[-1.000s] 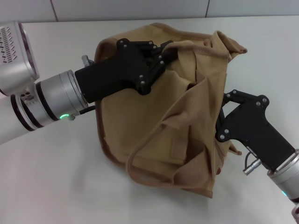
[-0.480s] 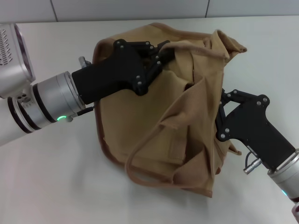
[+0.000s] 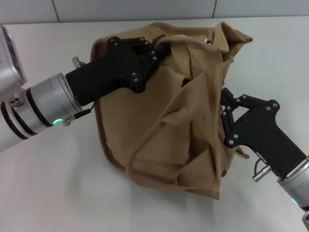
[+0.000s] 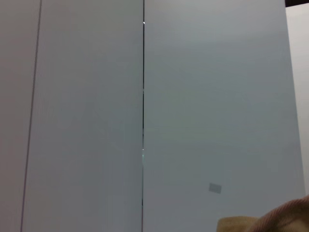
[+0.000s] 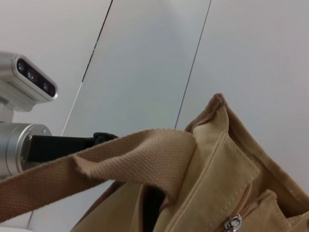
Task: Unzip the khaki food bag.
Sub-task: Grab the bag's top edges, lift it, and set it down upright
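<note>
The khaki food bag (image 3: 159,121) stands tilted and crumpled in the middle of the white table, one webbing handle (image 3: 145,145) hanging loose down its front. My left gripper (image 3: 157,46) reaches in from the left and is shut on the bag's top edge by the other handle. On the bag's right end my right gripper (image 3: 223,99) is pressed into the side seam and shut on the zipper pull. The right wrist view shows the bag (image 5: 212,183) close up with the silver zipper pull (image 5: 234,223) on its top zipper. A corner of the bag (image 4: 270,221) shows in the left wrist view.
The bag rests on a white table (image 3: 58,183) with bare surface in front and to the left. A grey panelled wall (image 3: 135,9) runs behind the table's far edge. In the right wrist view the robot's left wrist camera (image 5: 29,77) appears beyond the bag.
My left gripper has pulled the bag's top leftward and a little away; the whole bag has shifted and stretched left. My right gripper has moved slightly left with the bag's end.
</note>
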